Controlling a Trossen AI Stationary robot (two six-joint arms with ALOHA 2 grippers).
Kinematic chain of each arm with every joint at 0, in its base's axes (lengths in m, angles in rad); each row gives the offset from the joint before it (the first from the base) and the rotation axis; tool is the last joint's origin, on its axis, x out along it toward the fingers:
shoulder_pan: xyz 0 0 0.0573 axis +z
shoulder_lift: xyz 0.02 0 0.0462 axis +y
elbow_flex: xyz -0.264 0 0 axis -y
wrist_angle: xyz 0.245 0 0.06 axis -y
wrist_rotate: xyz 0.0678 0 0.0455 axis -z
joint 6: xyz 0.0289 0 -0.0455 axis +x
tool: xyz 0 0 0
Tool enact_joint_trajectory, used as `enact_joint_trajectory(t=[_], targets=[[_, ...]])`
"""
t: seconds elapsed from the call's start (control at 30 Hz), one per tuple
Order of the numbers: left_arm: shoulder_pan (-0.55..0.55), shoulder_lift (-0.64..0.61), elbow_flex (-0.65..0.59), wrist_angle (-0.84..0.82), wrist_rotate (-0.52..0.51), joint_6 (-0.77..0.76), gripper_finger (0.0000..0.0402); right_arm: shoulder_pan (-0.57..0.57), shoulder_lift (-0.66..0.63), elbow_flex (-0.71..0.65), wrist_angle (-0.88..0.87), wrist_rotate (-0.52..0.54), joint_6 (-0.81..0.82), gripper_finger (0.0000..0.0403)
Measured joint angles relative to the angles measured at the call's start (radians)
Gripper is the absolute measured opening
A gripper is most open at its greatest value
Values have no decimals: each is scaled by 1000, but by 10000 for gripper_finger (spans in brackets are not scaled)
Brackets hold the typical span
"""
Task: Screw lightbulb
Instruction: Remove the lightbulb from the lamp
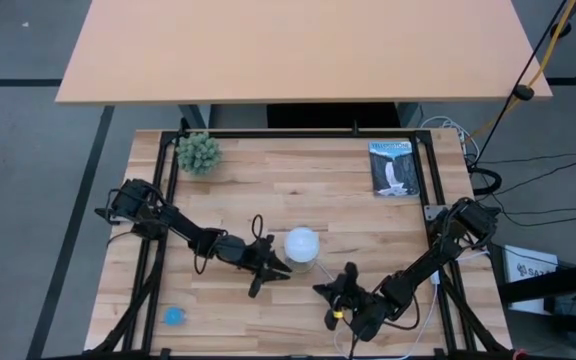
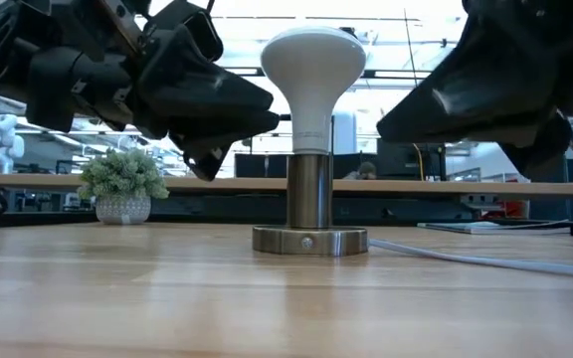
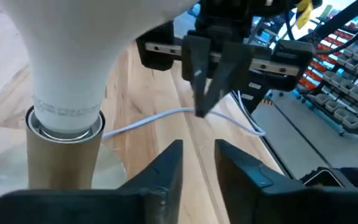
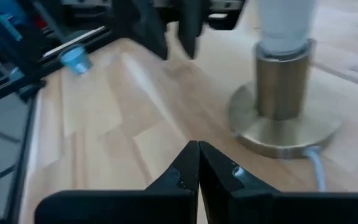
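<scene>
Here the left gripper (image 3: 197,163) has its two fingers (image 3: 166,167) parted by a narrow gap with nothing between them, and it hangs just beside the lightbulb (image 1: 301,243), on that bulb's left in the high view, clear of the glass. The lightbulb stands upright, its long axis vertical, dome up and neck down in the socket (image 2: 309,205), a metal post on a round base that rests on the table (image 1: 368,230); from the left wrist view its screw base looks already sunk into the collar, though how tight it sits cannot be told. A white cord (image 3: 166,116) runs off from the socket base across the wood. The right gripper (image 4: 197,163) is pressed fully together, empty, and sits low on the bulb's near-right side, a little farther off than the left one. So the left arm is the nearer, and any further turn would call for those fingers to widen well beyond the neck before closing around it. The socket holds only the bulb.
</scene>
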Motion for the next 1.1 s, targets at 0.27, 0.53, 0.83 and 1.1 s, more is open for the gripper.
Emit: enact_joint_trajectory(t=[0.27,0.53,0.83,1.1], targets=[[3,0,0,16,-110,1,150,0,0,0,34,-16,-43,0],[7,0,0,10,-124,25,153,0,0,0,33,-16,-44,0],[21,0,1,37,-127,4,154,1,0,0,32,-16,-44,0],[21,0,1,43,-127,3,154,1,0,0,28,-16,-44,0]])
